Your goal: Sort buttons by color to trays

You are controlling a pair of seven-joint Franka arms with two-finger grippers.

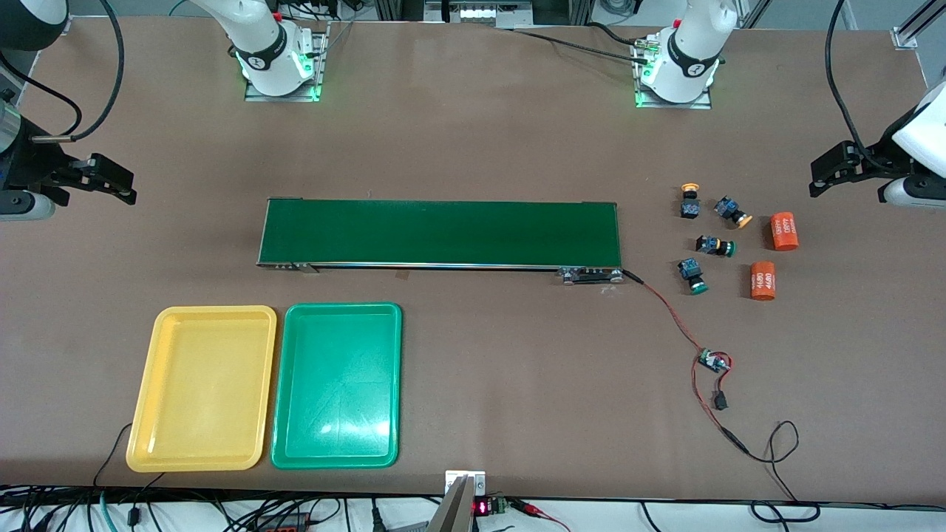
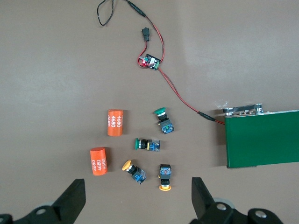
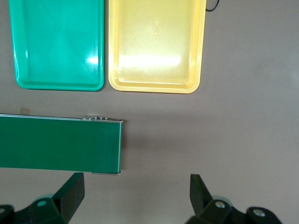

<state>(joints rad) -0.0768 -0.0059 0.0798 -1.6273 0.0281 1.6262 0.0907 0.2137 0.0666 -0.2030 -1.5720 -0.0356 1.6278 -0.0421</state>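
Two yellow-capped buttons point(image 1: 689, 201) point(image 1: 732, 210) and two green-capped buttons point(image 1: 715, 245) point(image 1: 692, 275) lie loose on the table off the conveyor's end, toward the left arm's end. My left gripper point(image 1: 822, 176) hovers open above the table near them. Its wrist view shows the yellow-capped pair point(image 2: 134, 171) point(image 2: 165, 177) closest to its spread fingers and the green-capped pair point(image 2: 147, 144) point(image 2: 163, 120) further out. The yellow tray point(image 1: 201, 388) and green tray point(image 1: 337, 384) lie side by side, both bare. My right gripper point(image 1: 111, 181) hangs open over the table's other end.
A long dark-green conveyor point(image 1: 440, 233) lies across the middle. Two orange cylinders marked 4680 point(image 1: 784, 230) point(image 1: 763, 281) lie beside the buttons. A red-and-black wire with a small circuit board point(image 1: 714, 361) trails from the conveyor toward the front edge.
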